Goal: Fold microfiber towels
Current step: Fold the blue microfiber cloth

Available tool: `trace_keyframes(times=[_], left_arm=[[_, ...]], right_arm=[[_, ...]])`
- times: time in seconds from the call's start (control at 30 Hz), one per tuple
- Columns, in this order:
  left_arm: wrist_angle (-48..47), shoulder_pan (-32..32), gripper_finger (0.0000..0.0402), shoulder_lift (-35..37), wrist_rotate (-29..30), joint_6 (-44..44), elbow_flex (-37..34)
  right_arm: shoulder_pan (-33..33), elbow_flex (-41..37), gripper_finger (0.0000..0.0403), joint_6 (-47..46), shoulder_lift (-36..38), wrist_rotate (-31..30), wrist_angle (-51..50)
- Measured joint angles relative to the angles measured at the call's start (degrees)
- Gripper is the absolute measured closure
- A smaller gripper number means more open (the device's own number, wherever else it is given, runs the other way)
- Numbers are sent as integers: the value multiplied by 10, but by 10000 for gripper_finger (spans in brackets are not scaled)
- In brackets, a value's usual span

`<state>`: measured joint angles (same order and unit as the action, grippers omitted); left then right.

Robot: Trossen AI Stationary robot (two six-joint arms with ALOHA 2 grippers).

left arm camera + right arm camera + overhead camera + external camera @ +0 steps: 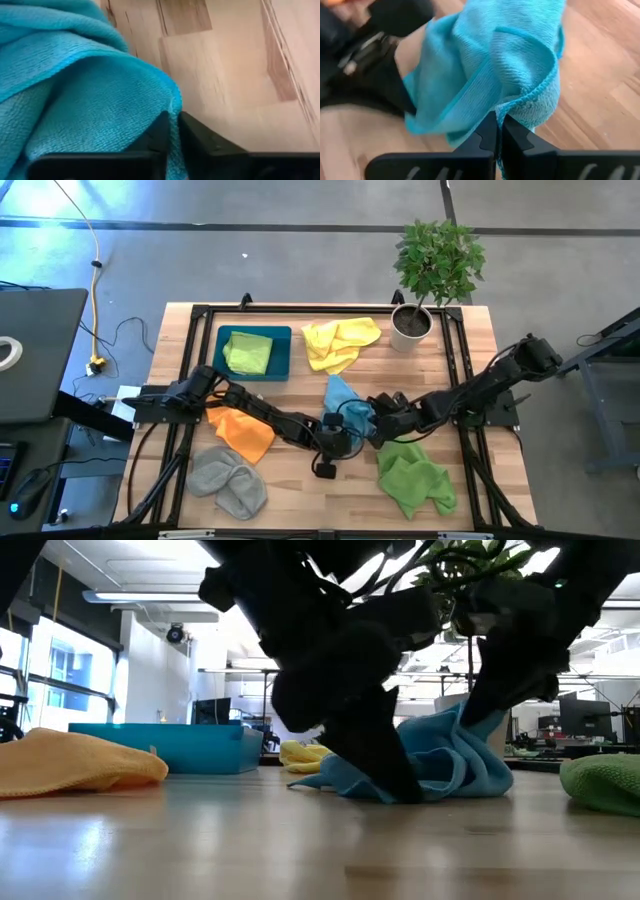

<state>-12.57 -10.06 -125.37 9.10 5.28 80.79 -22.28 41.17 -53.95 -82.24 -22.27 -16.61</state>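
Observation:
A light blue towel (345, 398) lies bunched at the table's middle, its lower folds on the wood (440, 780). My left gripper (174, 131) comes from the table's left and is shut on the towel's edge low by the table. My right gripper (498, 127) comes from the right and is shut on another hemmed edge, higher up. Around them lie a yellow towel (340, 343), an orange towel (242, 432), a grey towel (228, 480) and a green towel (412, 477). A light green towel (248, 352) rests in the teal tray (283, 352). My left gripper pinches the towel's outer edge (172, 107) between its two fingers, slanting down from the table's left. The cloth beside the hold bulges up in slack folds, and the edge sits just above the wood. My right gripper pinches a hemmed edge (517, 107) of the towel between its two fingers, slanting down from the table's right. Several folds bunch at the hold. That part is raised off the table, and the rest drapes slack away from the fingers.
A potted plant (430, 275) stands at the far right corner. The teal tray sits far left. The orange and grey towels lie near the left arm, the green towel close under the right arm. Bare wood shows at the near middle (320, 500).

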Motion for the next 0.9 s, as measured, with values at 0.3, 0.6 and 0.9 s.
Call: trace_keyframes(times=[0.3, 0.6, 0.9], left_arm=[[-99, -1, 399, 51, -7, -25, -8], [-210, 10, 400, 172, 56, -65, -6], [-245, 64, 401, 319, 70, -103, -4]], right_arm=[[-35, 2, 403, 132, 0, 2, -9], [-40, 134, 403, 229, 1, -72, -204], [-40, 311, 403, 240, 1, -156, -486]])
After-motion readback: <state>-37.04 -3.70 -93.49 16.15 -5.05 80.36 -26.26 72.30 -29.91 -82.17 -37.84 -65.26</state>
